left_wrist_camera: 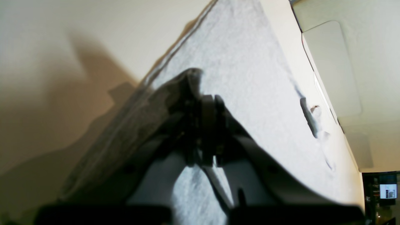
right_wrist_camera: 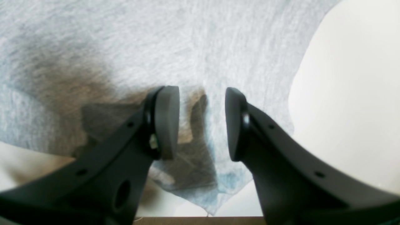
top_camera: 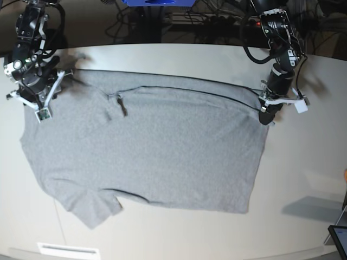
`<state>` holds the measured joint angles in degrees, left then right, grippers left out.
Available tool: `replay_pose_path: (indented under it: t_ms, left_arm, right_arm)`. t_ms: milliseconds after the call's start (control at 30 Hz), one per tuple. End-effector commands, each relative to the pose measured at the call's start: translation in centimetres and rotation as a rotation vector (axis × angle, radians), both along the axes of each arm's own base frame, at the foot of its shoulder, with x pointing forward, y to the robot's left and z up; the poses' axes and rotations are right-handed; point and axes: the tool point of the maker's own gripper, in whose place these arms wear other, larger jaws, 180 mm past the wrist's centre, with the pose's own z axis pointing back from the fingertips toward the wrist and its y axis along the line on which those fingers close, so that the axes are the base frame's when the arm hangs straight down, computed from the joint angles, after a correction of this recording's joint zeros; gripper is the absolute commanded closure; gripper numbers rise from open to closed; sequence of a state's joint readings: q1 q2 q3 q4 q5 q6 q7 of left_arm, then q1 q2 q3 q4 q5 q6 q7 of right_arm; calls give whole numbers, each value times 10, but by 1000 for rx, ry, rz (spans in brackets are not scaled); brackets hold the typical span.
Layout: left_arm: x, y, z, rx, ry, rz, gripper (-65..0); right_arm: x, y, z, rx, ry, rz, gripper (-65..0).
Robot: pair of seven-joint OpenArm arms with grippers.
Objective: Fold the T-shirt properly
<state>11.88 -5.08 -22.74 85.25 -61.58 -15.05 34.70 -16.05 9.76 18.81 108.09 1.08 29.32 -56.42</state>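
On the left of the base view, the right gripper (top_camera: 39, 103) hangs over the shirt's (top_camera: 162, 151) top corner, by a sleeve. In the right wrist view its two dark pads (right_wrist_camera: 167, 122) stand apart with a clear gap between them. Nothing is between them. Grey cloth lies under them, and a corner of the shirt (right_wrist_camera: 200, 47) points down toward the table's (right_wrist_camera: 350, 93) near edge.

The shirt lies spread out mostly flat in the middle of the pale table (top_camera: 303, 157). It is plain grey on the side that shows. One sleeve sticks out at the bottom left. A long fold line runs across the upper part, from a small pucker near the left to the right corner.

On the right of the base view, the left gripper (top_camera: 265, 116) is holding up the shirt's upper right corner. In the left wrist view the left gripper (left_wrist_camera: 206, 122) is pinched tight on the shirt's (left_wrist_camera: 243, 62) edge, and the cloth lifts up around it. The view is blurry, so the pads are hard to make out. A small screen (left_wrist_camera: 388, 191) glows in the far corner of that view.
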Motion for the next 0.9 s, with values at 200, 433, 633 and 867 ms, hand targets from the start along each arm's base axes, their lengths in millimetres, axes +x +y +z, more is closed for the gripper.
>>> replay_pose_path:
  t_ms: [200, 433, 633, 867]
  left_arm:
    - [8, 5, -4, -28, -16, 26, -20]
    - [15, 5, 0, -30, -30, 26, -20]
    - [9, 7, -17, -52, 11, 42, -20]
    - [7, 6, -23, -60, 25, 45, -27]
  right_arm:
    - [6, -3, 8, -13, -32, 5, -225]
    - [7, -4, 8, -15, -31, 7, -225]
    - [7, -3, 8, -14, -34, 9, -225]
    - [8, -3, 9, -15, -39, 12, -225]
